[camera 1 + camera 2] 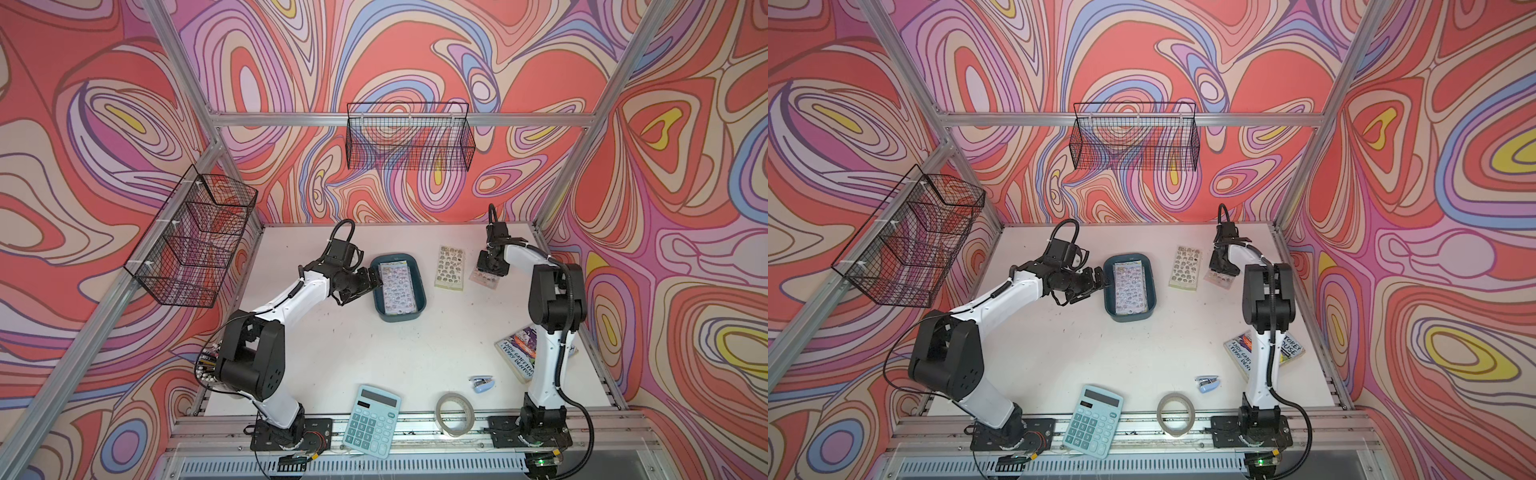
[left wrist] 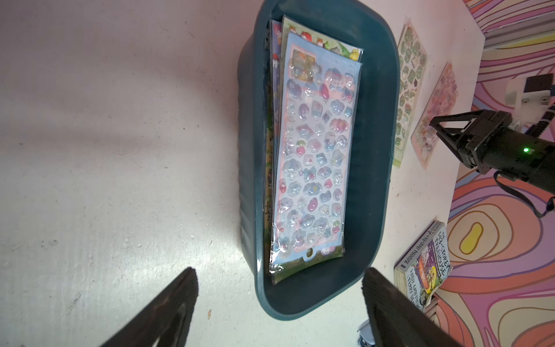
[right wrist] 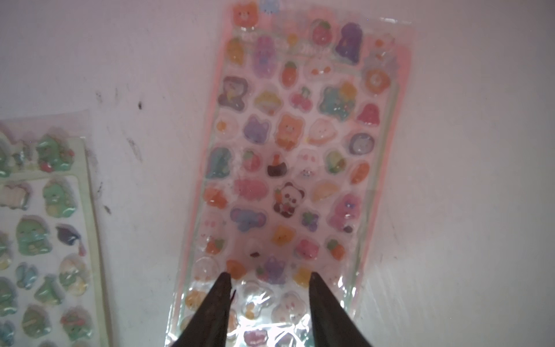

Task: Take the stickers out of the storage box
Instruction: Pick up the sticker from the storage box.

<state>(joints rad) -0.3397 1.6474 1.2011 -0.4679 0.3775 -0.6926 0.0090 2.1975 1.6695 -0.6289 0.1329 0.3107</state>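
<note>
The dark teal storage box [image 1: 422,286] [image 1: 1152,291] [image 2: 375,90] sits mid-table with a stack of stickers [image 1: 397,289] [image 1: 1131,289] [image 2: 315,156] inside, a pale blue sheet on top. My left gripper [image 1: 368,286] [image 1: 1094,289] [image 2: 280,279] is wide open at the box's left side, holding nothing. Two sheets lie on the table right of the box: a yellow-green one [image 1: 451,266] [image 1: 1186,266] [image 3: 39,240] and a pink one [image 1: 485,280] [image 1: 1219,281] [image 3: 300,135]. My right gripper [image 1: 490,270] [image 1: 1223,268] [image 3: 270,278] is open, tips over the pink sheet's middle.
A paperback book [image 1: 517,351] lies at the right edge under my right arm. A small blue stapler [image 1: 482,382], a tape roll [image 1: 455,413] and a teal calculator [image 1: 372,419] sit along the front. Black wire baskets hang on the back [image 1: 409,137] and left [image 1: 195,237] walls.
</note>
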